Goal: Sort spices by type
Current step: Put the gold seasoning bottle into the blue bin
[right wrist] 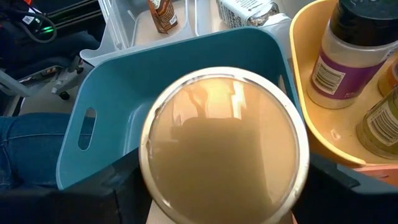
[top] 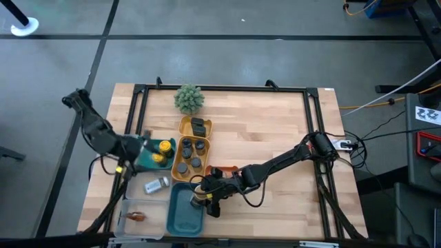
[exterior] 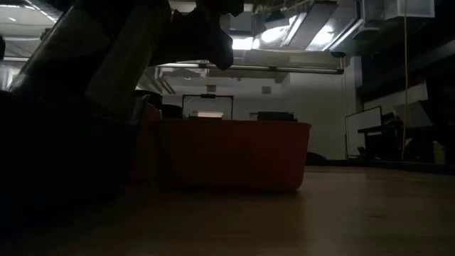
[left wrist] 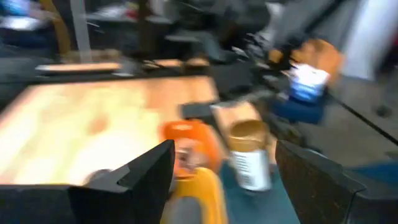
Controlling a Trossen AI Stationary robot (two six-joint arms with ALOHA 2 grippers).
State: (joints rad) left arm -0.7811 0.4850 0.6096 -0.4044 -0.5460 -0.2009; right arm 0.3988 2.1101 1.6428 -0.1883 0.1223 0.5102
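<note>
Over the right rim of the smooth teal plastic tray [right wrist: 112, 93], the right gripper [top: 201, 200] clasps a round jar [right wrist: 224, 143] with a glossy tan lid; dark-capped jars [top: 191, 153] stand in the yellow tray [top: 182, 124]; the left gripper [top: 146, 148], fingers spread, hovers over yellow-capped bottles [top: 164, 147].

Left dark arm bent in from 9 o'clock, its two-finger left gripper [top: 146, 147] spread wide with nothing between the fingers [left wrist: 134, 180]; right dark arm stretched from 3 o'clock toward 6, right gripper [top: 201, 198] clamped round a gold-lidded round jar [right wrist: 224, 144].
</note>
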